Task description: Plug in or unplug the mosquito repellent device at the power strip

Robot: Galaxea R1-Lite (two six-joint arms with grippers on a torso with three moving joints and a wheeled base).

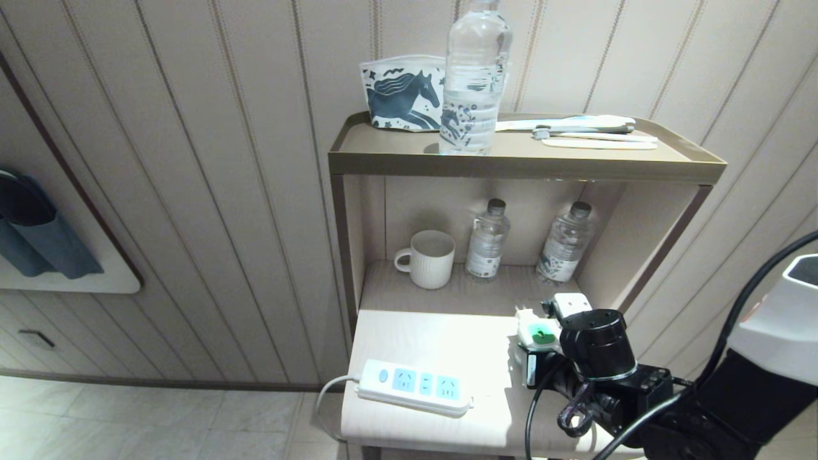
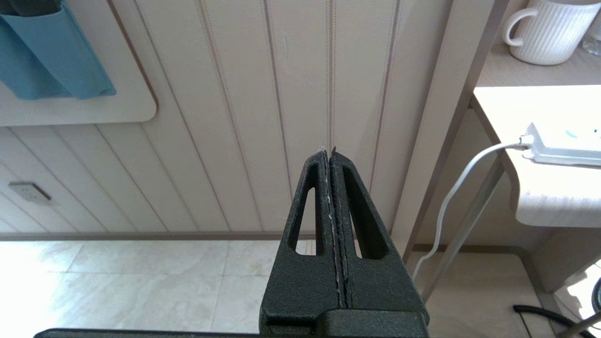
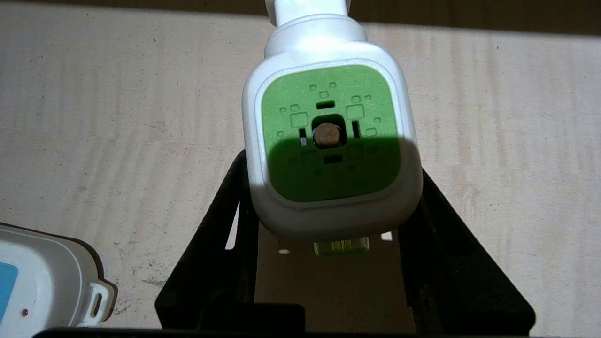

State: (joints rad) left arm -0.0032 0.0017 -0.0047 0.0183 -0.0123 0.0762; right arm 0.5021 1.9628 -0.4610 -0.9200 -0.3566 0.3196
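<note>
Glossy rounded mosquito repellent device (image 3: 331, 141) (green-faced) clamped by right tool (image 3: 328, 225).

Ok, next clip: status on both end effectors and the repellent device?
Right end effector clamped on mosquito repellent device, above tabletop. Left end effector shut, parked beside the stand. Power strip sockets empty, nothing in between.

A wall of pale beige vertical panelling (image 1: 243, 160) with thin grooves runs behind everything. Against it stands a small bronze-framed shelf unit (image 1: 524, 167) with a rimmed top tray, an open niche below, and a pale wood-grain lower shelf (image 1: 441, 345) lit by a bright patch. On the left, a cream rounded wall board (image 1: 70, 281) carries a blue fabric pocket (image 1: 45, 236). The floor is glossy light stone tile (image 1: 160, 415), edged by a brown skirting strip (image 1: 160, 383).
</note>
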